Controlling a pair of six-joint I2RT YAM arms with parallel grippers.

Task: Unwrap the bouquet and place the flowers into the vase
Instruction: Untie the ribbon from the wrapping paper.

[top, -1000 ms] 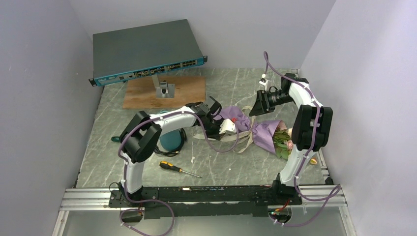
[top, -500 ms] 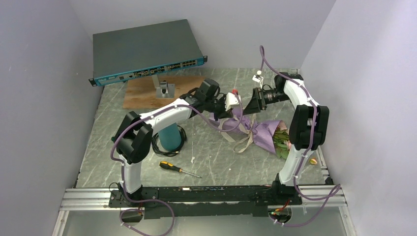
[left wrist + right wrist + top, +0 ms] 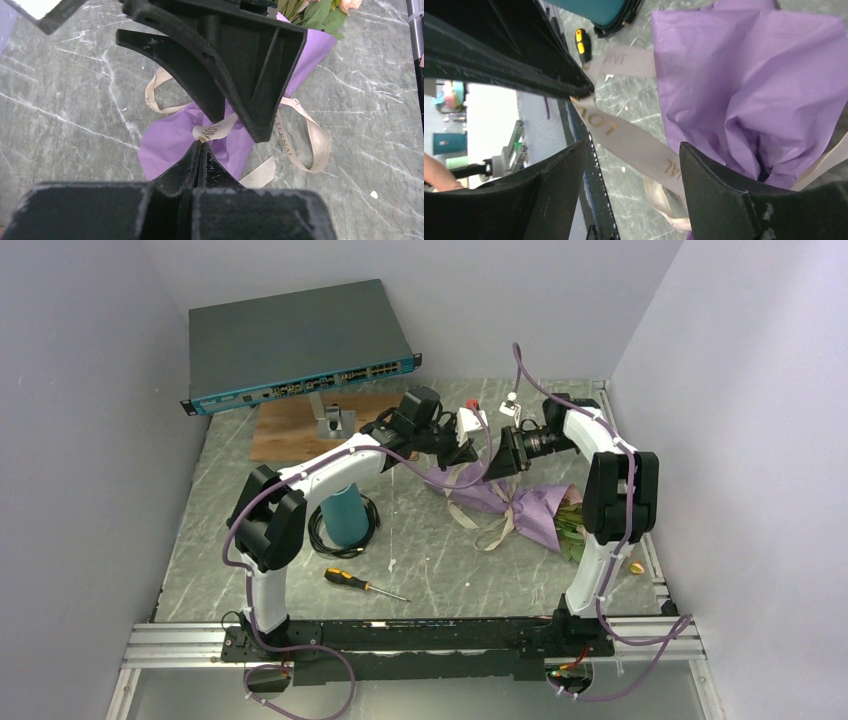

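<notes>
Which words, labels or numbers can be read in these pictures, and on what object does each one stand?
"LOV": on the cream ribbon, right wrist view; the word is incomplete.
"NAL": the end of a word, further along the same ribbon.
Port labels on the front of the network switch: too small to read.
No other text can be read.

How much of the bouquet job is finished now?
Done: nothing yet; the bouquet lies wrapped in purple paper, ribbon tied. In hand: the left gripper pinches a ribbon end, the right gripper open beside it. Left: untie, unwrap, move the flowers into the vase.
</notes>
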